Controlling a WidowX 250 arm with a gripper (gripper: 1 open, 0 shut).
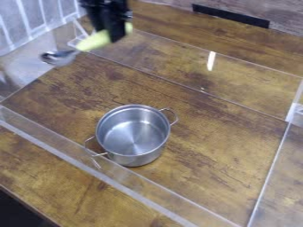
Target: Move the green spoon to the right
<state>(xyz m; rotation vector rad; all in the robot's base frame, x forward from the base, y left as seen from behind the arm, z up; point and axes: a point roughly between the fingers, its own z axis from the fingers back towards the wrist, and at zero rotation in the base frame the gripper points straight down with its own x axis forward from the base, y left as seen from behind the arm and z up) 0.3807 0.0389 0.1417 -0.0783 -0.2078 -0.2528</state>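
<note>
The green spoon [85, 43] hangs in the air near the top left of the camera view, its yellow-green handle pinched at the upper end and its silver bowl [56, 58] drooping down to the left. My black gripper [109, 32] is shut on the handle, well above the wooden table. The picture is blurred around the hand, so the fingers are hard to tell apart.
A round steel pot [131, 134] with two handles stands on the wooden table [225, 133] in the middle. Clear acrylic walls [178, 199] fence the work area at the front and right. A white rack [35, 18] stands at the back left.
</note>
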